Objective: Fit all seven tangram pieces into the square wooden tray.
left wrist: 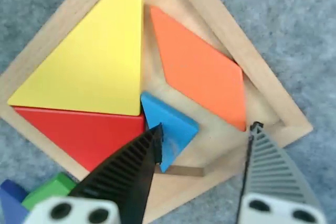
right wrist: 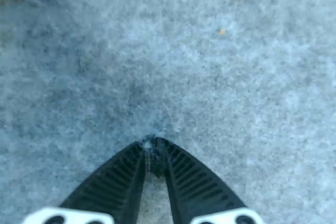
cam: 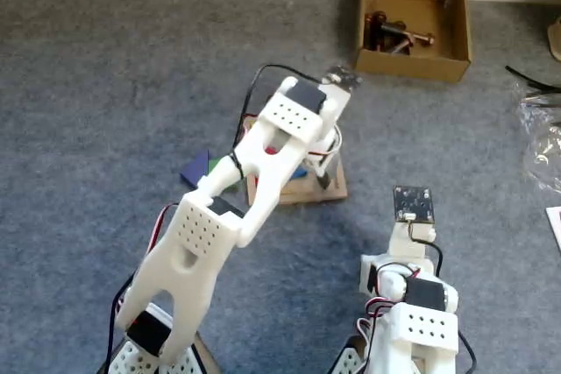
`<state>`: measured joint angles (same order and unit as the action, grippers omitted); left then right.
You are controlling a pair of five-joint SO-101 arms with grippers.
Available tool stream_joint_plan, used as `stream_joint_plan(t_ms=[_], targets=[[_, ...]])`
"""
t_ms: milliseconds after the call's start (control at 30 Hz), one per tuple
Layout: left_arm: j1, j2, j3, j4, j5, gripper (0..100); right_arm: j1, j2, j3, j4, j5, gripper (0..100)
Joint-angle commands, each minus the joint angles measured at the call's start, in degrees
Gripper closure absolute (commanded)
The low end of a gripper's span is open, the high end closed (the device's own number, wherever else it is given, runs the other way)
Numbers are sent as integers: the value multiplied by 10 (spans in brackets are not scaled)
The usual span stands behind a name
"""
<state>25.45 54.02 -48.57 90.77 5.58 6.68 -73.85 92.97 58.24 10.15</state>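
Left gripper (left wrist: 206, 134): the two fingers are wide apart, and it hangs low over one corner of the tray.
Black finger (left wrist: 137, 167): its tip is at the edge of the light blue triangle (left wrist: 170, 129). I cannot tell if it really touches.
Wooden tray (left wrist: 255, 65): it lies on the grey carpet (right wrist: 236, 77) in the middle of the scene, under the left arm.
Inside the tray: a big yellow triangle (left wrist: 94, 61), with a red triangle (left wrist: 84, 132) along one of its sides. An orange parallelogram (left wrist: 202, 74) is by the rim, and the light blue triangle is between the red and the orange pieces. Bare wood remains near the corner.
Outside the tray: a green piece (left wrist: 50, 190) and a dark blue piece (left wrist: 10, 198), close together, just beside the tray.
Right gripper (right wrist: 152, 145): the fingertips are together with nothing between them, and it points down at bare carpet, away from the tray.
Cardboard box (cam: 408, 63): it stands at the far side, with some small things in it.
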Motion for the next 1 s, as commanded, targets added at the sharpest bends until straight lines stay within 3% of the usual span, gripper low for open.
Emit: stream_joint_plan(t_ms=[0,967], targets=[[-11,-2,-9,5,2,747,19,0,18,9,-2,993],[-12,-23,-53,40,1,748,19,0,18,8,-2,993]])
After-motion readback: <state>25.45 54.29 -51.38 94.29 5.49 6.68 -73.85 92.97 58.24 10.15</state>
